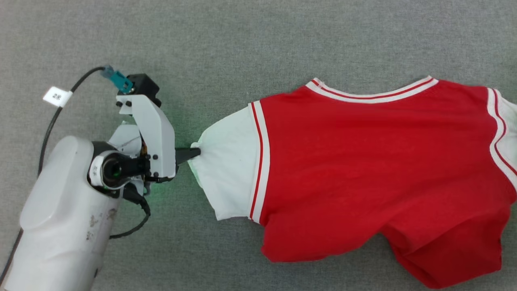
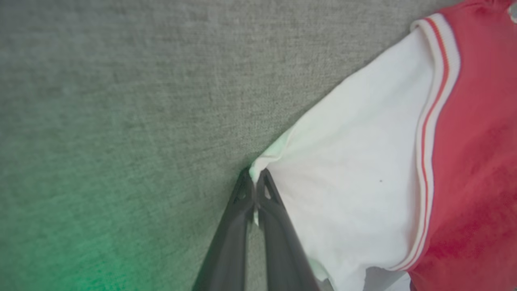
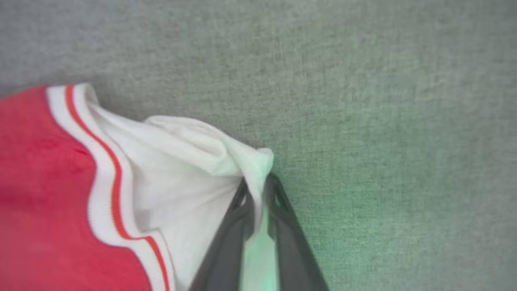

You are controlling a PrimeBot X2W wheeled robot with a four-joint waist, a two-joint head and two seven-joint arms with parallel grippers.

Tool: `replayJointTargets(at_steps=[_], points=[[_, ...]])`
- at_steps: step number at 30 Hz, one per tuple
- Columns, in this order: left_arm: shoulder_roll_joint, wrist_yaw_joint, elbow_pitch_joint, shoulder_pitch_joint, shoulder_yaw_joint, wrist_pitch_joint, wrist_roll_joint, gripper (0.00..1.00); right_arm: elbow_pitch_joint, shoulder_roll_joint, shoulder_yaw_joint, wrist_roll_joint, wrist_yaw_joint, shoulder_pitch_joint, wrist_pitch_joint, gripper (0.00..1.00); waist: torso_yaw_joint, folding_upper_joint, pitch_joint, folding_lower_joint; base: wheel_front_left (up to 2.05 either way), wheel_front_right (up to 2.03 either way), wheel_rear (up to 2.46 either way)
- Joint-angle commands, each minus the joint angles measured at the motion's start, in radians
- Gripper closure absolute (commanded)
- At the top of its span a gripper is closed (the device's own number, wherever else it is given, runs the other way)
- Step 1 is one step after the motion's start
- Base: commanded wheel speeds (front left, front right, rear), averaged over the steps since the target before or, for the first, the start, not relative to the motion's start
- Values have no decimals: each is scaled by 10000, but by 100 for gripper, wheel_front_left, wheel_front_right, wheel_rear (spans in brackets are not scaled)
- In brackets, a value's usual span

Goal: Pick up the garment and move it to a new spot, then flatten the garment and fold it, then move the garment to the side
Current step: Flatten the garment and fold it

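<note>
The garment (image 1: 363, 169) lies spread on the grey surface, red body up, with white sleeves and red-and-white striped trim. Its lower hem at the right is rumpled. My left gripper (image 1: 198, 152) reaches in from the left and is shut on the tip of the near white sleeve (image 1: 228, 161). The left wrist view shows that gripper (image 2: 254, 178) with its tips pinching the sleeve corner (image 2: 363, 161). In the right wrist view my right gripper (image 3: 258, 182) is shut on a bunched fold of the other white sleeve (image 3: 181, 161), beside the red body (image 3: 40, 182).
A grey woven cloth surface (image 1: 242, 40) extends all around the garment. A black cable with a white tag (image 1: 57, 96) loops beside my left forearm (image 1: 60, 226). The garment's right edge runs past the head view's right border.
</note>
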Motion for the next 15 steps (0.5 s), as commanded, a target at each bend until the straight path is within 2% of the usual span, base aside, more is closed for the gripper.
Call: replayJointTargets(at_steps=[1,7,15], points=[[-151,93,684,633,-400,-21,260,100,513,490,6,-167,-19,931,384,100,-2,0,-20,0,0,0,0],[-38,-70,664,423,-274,-358,294,100,-540,1321,-521,-103,-8,426,38,100,-85,0,-229,0,0,0,0],[142,-237,532,-749,39,-782,372,100,-1354,1586,-636,206,-10,-589,-897,100,-143,0,-936,0,0,0,0]])
